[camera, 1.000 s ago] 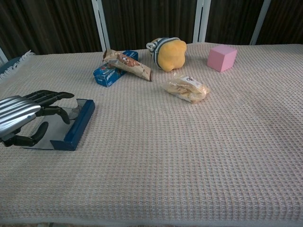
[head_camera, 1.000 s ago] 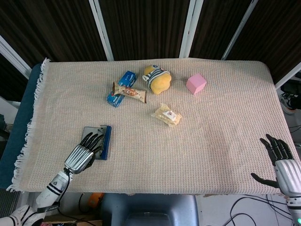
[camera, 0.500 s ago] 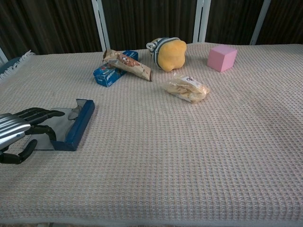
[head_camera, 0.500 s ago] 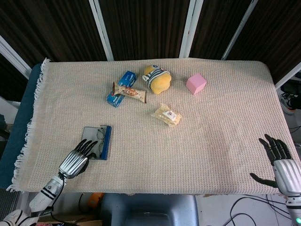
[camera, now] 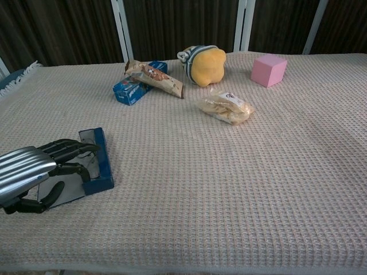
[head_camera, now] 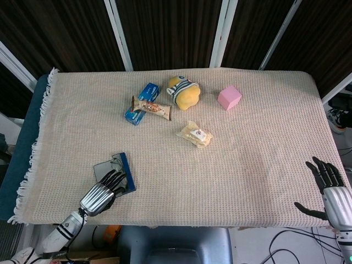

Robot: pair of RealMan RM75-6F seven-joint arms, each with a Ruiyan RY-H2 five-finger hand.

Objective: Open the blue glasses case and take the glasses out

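Blue glasses case [head_camera: 122, 172] [camera: 98, 162] lay open at seven o'clock on the desk [head_camera: 258, 137] [camera: 241, 189], its grey lining showing and its blue edge turned toward the middle. Left hand [head_camera: 100, 195] [camera: 31, 172] rested over the case's near end, fingers [camera: 69, 150] curled onto the lining; whether it gripped anything, I could not tell. Right hand [head_camera: 330, 190] hung off the desk's edge at four o'clock, fingers spread, holding nothing. Glasses [head_camera: 116, 160] were only barely visible inside.
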